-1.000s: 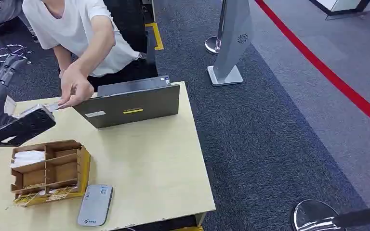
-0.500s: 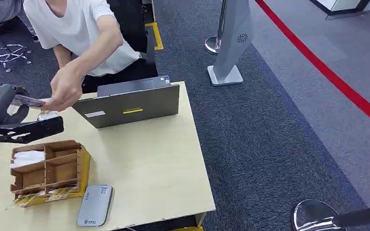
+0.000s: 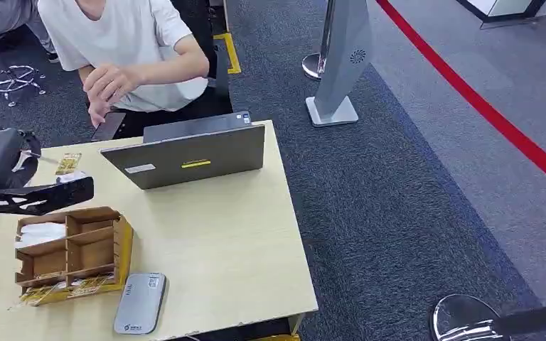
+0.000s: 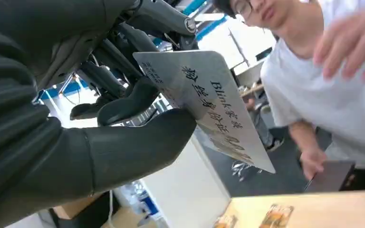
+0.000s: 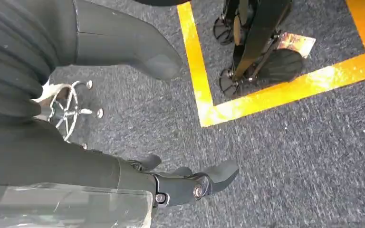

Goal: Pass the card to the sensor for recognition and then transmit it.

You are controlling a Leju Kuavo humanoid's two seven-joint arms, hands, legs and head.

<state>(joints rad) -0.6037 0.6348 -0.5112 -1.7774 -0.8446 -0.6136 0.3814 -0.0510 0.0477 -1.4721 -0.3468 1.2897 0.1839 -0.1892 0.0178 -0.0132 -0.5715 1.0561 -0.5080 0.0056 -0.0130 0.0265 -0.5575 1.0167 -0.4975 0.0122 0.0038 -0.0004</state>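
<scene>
Pale wood tabletop is now left to the robot, the person's hand having been drawn back to the chest after reaching over the laptop. A grey printed card is seen pinched between thumb and fingers of the left hand, raised at the table's far-left corner. The handover appears completed; the flat grey sensor by the cardboard organiser is judged next. The right hand, hung over carpet, is held loosely apart, empty.

Person's hand motion-blurred, edge-cropped
</scene>
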